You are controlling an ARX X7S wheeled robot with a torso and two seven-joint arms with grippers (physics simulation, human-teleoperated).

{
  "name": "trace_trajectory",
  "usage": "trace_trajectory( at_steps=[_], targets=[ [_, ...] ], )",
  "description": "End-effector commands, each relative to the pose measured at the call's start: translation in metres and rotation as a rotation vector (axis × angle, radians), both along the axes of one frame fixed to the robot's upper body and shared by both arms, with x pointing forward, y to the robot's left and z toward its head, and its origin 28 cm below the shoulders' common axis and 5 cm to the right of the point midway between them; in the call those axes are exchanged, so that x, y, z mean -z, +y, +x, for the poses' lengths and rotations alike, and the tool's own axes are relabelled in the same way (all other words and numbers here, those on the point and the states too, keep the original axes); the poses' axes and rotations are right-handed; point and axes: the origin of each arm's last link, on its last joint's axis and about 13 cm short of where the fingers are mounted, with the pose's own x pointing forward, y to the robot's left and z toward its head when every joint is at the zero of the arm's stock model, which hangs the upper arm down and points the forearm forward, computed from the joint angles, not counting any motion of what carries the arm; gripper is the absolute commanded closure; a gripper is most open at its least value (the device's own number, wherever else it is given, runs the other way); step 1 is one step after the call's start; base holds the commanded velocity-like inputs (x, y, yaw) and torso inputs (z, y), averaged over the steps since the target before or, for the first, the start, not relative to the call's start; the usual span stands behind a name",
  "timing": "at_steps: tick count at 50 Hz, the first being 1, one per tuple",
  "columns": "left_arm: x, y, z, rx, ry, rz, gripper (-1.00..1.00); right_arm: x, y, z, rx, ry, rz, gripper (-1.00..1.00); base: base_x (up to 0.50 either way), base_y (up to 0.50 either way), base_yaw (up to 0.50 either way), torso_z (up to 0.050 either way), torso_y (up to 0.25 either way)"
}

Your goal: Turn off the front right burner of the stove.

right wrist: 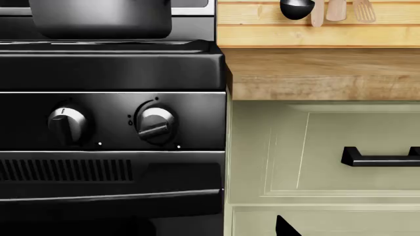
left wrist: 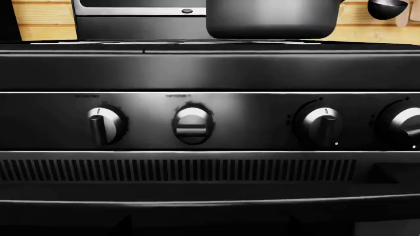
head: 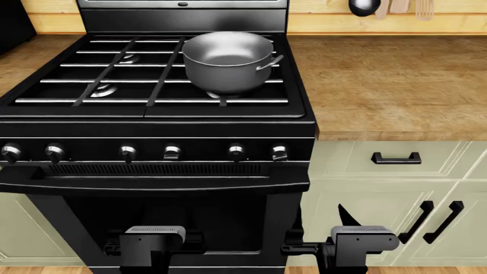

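Note:
The black stove [head: 152, 123] fills the left half of the head view, with six chrome-faced knobs along its front panel. A steel pot [head: 228, 60] stands on the right grates and hides the front right burner. The rightmost knob [right wrist: 156, 125] is turned with its bar nearly level; the knob beside it [right wrist: 66, 125] stands upright. Both arms hang low, the left before the oven door, the right mostly before the cabinet beside it. My left gripper [left wrist: 210, 221] is open, its dark tips faint and far apart. My right gripper [right wrist: 210, 226] is open; one black fingertip [right wrist: 285, 226] shows against the pale green cabinet.
A wooden counter [head: 388, 80] runs right of the stove, over pale green cabinets [head: 380, 188] with black handles. Utensils [head: 380, 7] hang on the back wall. The oven door's bar handle [head: 152, 185] juts out below the knobs. On the left grates, two burners [head: 102, 89] are bare.

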Motion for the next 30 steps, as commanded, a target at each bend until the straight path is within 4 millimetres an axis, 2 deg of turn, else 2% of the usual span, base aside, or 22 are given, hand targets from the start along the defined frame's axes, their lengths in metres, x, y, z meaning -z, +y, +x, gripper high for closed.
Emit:
trace_trajectory(
  at_steps=[1, 5, 12, 30],
  targets=[
    [0.0021, 0.0003, 0.0015, 0.000, 0.010, 0.016, -1.00, 0.0010, -0.0010, -0.0023, 0.005, 0.014, -0.004, -1.00, 0.00, 0.00, 0.00, 0.000, 0.000],
    [0.0042, 0.0000, 0.0070, 0.005, -0.004, 0.040, -1.00, 0.0014, -0.0036, -0.0031, 0.028, 0.017, -0.013, -1.00, 0.00, 0.00, 0.00, 0.000, 0.000],
    [-0.0016, -0.0007, 0.0042, 0.026, -0.017, 0.056, -1.00, 0.0002, -0.0062, -0.0040, 0.054, 0.030, -0.026, -1.00, 0.00, 0.00, 0.00, 0.000, 0.000],
    [-0.0012, -0.0008, 0.0060, 0.032, -0.008, 0.044, -1.00, 0.0019, -0.0064, -0.0028, 0.060, 0.039, -0.048, -1.00, 0.00, 0.00, 0.00, 0.000, 0.000]
  ],
)
